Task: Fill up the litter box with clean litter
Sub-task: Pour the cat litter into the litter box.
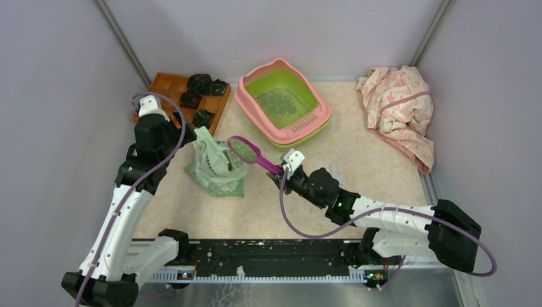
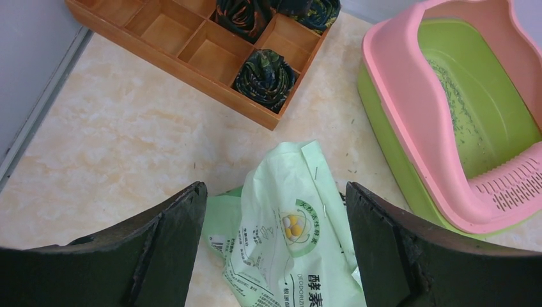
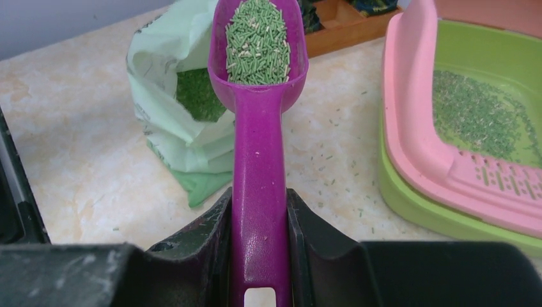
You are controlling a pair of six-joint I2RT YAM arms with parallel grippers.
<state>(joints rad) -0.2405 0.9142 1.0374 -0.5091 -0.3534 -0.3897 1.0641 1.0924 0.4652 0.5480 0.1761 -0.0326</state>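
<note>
The litter box (image 1: 248, 105) stands at the back centre, a lime green basin with a pink rim (image 3: 409, 134). A speckled patch of litter (image 1: 281, 102) (image 3: 476, 112) lies in it. My right gripper (image 3: 259, 195) (image 1: 284, 167) is shut on the handle of a purple scoop (image 3: 259, 160) (image 1: 246, 150). The scoop's bowl, heaped with green pellets (image 3: 257, 41), hangs over the open pale green bag (image 1: 217, 166), left of the box. My left gripper (image 2: 275, 192) (image 1: 186, 137) is open just above the bag's upper edge (image 2: 287, 224), its jaws apart on either side without touching it.
An orange-brown compartmented wooden tray (image 1: 169, 86) with dark rolled cloths (image 1: 199, 83) sits at the back left, near the left arm. A pink floral cloth (image 1: 399, 109) lies at the back right. Stray pellets (image 3: 332, 160) dot the tabletop between bag and box. Walls close three sides.
</note>
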